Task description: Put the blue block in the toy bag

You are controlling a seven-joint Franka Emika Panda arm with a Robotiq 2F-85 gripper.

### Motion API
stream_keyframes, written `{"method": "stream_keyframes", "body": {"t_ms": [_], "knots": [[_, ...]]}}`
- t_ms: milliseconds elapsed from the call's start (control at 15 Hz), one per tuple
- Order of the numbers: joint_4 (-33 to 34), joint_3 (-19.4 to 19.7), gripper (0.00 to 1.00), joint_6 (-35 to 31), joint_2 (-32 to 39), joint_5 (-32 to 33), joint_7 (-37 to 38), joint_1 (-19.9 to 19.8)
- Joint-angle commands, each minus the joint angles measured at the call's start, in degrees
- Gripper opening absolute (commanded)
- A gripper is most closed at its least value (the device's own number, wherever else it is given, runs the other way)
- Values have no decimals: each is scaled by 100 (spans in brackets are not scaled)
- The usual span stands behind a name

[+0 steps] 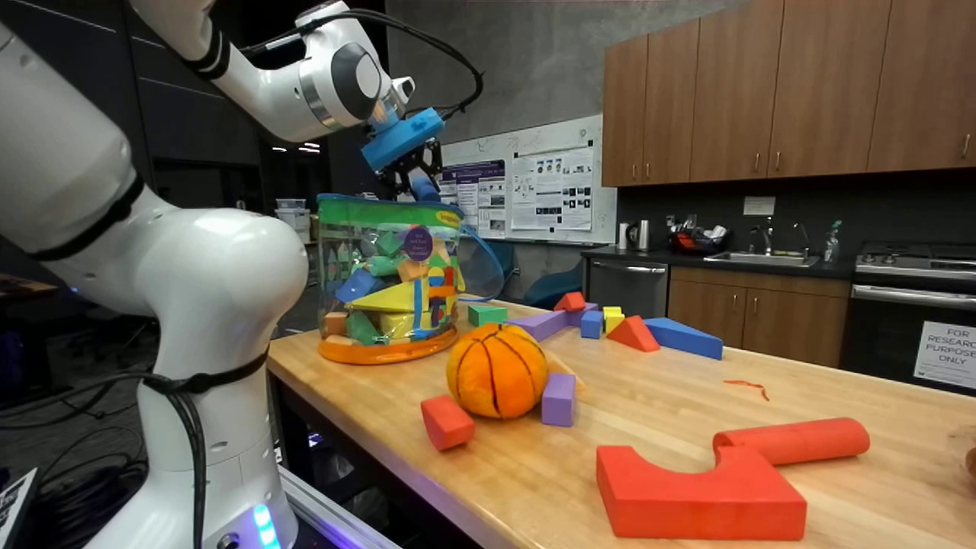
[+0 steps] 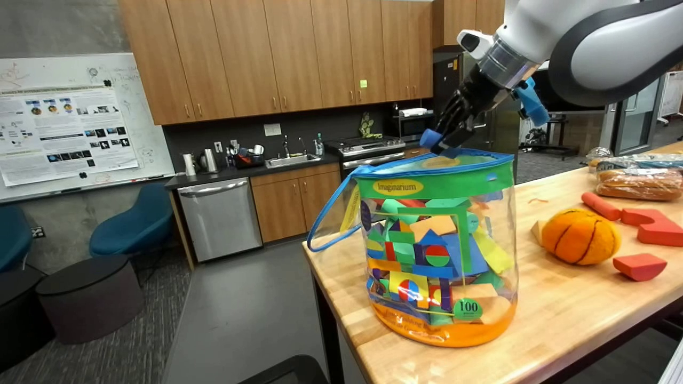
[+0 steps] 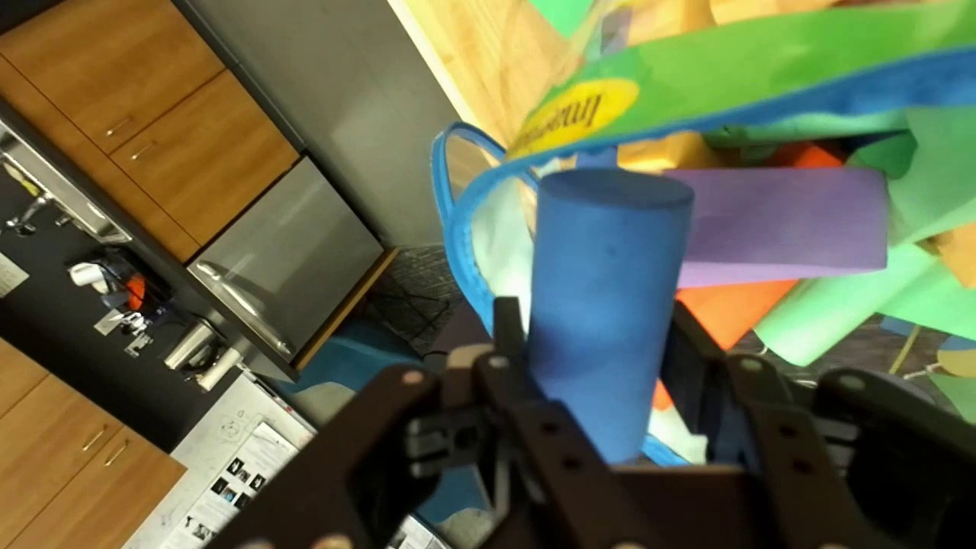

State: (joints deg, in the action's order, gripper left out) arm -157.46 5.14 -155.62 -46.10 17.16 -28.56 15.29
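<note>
The blue block is a solid blue cylinder, seen in both exterior views [image 1: 424,187] [image 2: 430,138] and large in the wrist view [image 3: 610,274]. My gripper [image 1: 415,171] is opening around it, one finger on each side, in the wrist view [image 3: 595,324]. The toy bag is see-through with a green band and blue zip rim, full of colourful blocks, in both exterior views [image 1: 366,211] [image 2: 453,184]. Its lid hangs open. The gripper [image 2: 445,146] and block are over the bag's open mouth, near its rim. In the wrist view the bag's green band [image 3: 724,72] and the toys inside show behind the block.
An orange ball [image 1: 497,371] stands on the table beside the bag. Red pieces [image 1: 701,496], a purple block [image 1: 559,399], a small blue cube [image 1: 591,324] and a blue wedge [image 1: 684,337] lie around it. Bread packs [image 2: 637,181] lie at the table's far end.
</note>
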Motion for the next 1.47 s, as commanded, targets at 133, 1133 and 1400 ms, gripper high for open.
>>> {"method": "stream_keyframes", "body": {"t_ms": [133,1133,1400], "knots": [[1,-132,66,81,-28,30,-32,-281],[167,892,100,-863,158,-468,284,-887],[358,1482,100,-866,412,-755,356,-1264]]}}
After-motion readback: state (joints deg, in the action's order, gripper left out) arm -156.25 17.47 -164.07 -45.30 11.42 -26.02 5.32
